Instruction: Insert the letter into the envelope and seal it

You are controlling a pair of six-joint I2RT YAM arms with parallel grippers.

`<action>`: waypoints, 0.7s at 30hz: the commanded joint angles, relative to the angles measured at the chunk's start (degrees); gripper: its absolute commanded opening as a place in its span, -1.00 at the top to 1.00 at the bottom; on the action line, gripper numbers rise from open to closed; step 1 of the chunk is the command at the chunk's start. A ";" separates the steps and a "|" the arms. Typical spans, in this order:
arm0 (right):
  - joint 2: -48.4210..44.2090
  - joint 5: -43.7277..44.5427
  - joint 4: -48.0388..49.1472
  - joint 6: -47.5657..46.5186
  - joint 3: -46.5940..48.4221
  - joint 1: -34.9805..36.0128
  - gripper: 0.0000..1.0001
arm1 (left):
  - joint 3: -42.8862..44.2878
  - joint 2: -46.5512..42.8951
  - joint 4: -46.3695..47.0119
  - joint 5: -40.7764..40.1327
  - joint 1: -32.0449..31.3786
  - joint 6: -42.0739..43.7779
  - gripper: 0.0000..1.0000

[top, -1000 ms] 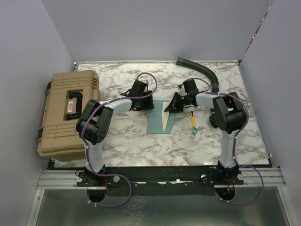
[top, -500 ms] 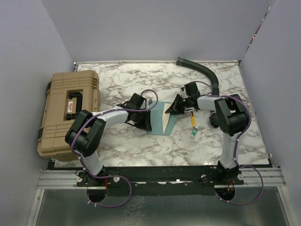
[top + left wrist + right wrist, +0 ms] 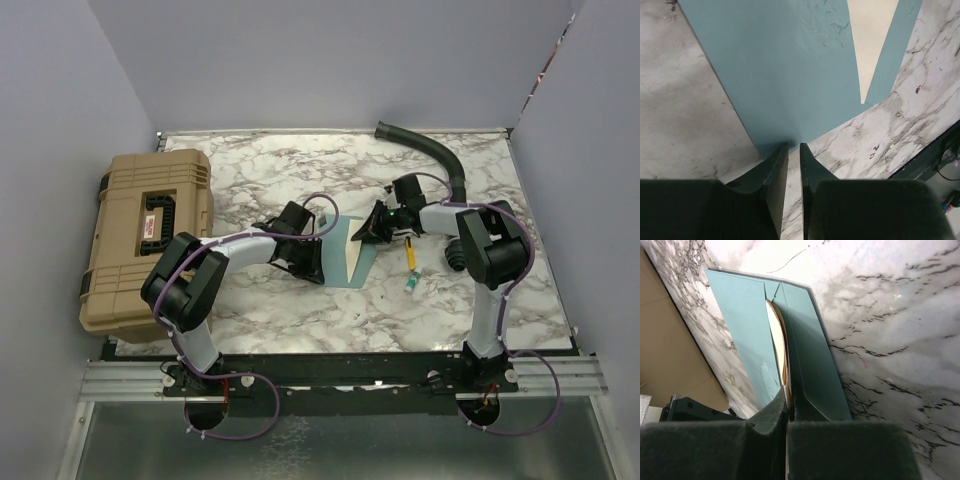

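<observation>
I am looking down at the teal envelope, which is lying flat near the middle of the marble table. The tan letter is sitting partly inside it and showing as a pale wedge in the envelope's opening. The left pincer is resting at the envelope's left edge with its tips right at a corner of the paper. Its jaws are standing almost together with only a thin slit between them, and I cannot tell whether any of the teal edge is caught there. The right pincer is working at the envelope's far right side. Its jaws are pressed together, and the curved tan edge of the letter is running straight into the seam between them, so it is pinching the letter. A raised teal panel of the envelope is leaning against it on one side. A tan hard case is sitting well to the envelope's left, at the left edge of the table. A yellow pen and a small green piece are lying just to the envelope's right. A black hose is curving across the far corner beyond them.
</observation>
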 commanded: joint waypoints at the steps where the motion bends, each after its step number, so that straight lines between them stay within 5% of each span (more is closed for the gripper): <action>1: -0.32 3.44 -5.92 -5.69 -0.35 -0.02 0.99 | -1.55 2.69 -5.78 -13.46 -0.14 1.60 0.63; 21: 3.43 -5.87 -13.12 -17.49 7.48 -3.06 0.99 | -1.40 3.29 -6.96 -10.97 0.04 5.74 0.67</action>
